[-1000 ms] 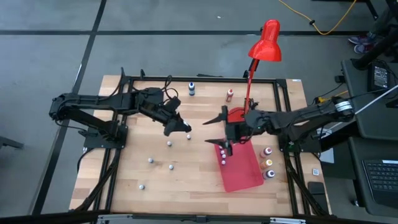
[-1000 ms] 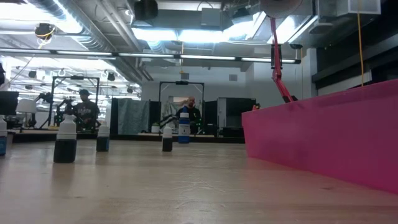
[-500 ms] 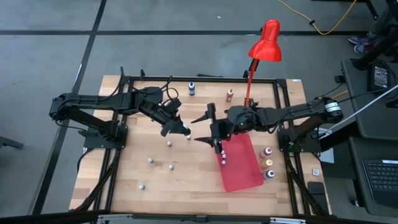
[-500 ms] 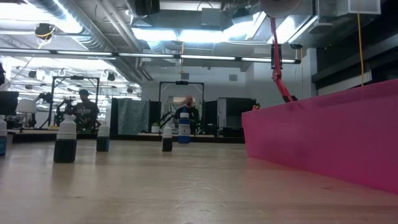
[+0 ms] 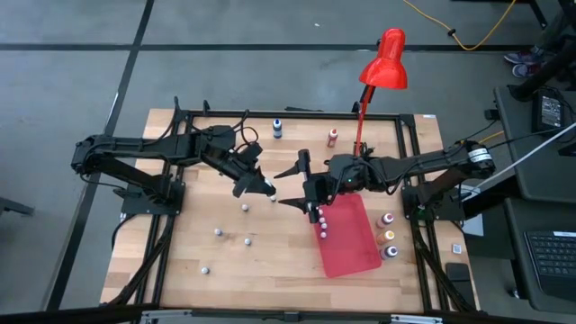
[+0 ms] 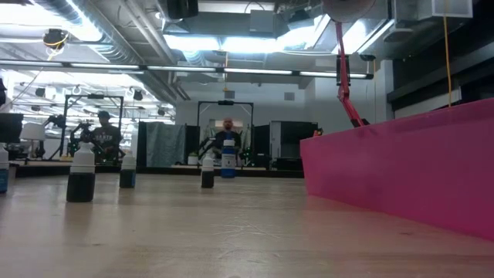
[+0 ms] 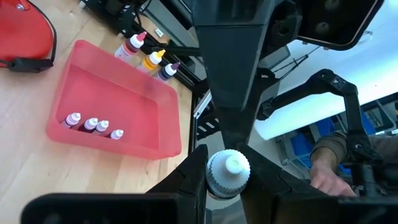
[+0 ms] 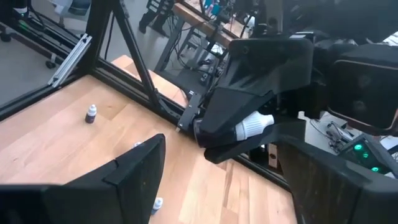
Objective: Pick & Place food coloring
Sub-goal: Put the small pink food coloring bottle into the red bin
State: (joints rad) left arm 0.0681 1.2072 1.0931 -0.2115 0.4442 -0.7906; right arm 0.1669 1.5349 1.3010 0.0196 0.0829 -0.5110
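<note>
My left gripper (image 5: 268, 188) hangs above the middle of the table, shut on a tiny whitish food coloring bottle (image 7: 228, 174) with a white cap (image 8: 252, 126). My right gripper (image 5: 297, 184) stands open just to its right, facing it. Its two fingers (image 8: 127, 174) are spread wide and touch nothing. Behind the right gripper lies a red tray (image 5: 360, 261) with several small bottles (image 7: 93, 124) standing along one wall. My left gripper pinches the bottle's body (image 7: 213, 184) just behind the cap, between its two fingers (image 7: 193, 180). The fingers reach nearly level from the table's left. The bottle lies level along them, cap end pointing back toward my left wrist, lifted clear of the table.
Small whitish bottles (image 5: 218, 232) are scattered over the near left of the table. Two bottles (image 5: 277, 129) stand at the far edge. Three coloured ones (image 5: 391, 236) stand right of the tray. A red desk lamp (image 5: 385, 61) rises at the back. People stand in the room beyond (image 6: 104, 135).
My right gripper has moved toward the table's left, away from over the tray and up close to the left gripper and its bottle, staying open. The left gripper has kept its place with the bottle.
</note>
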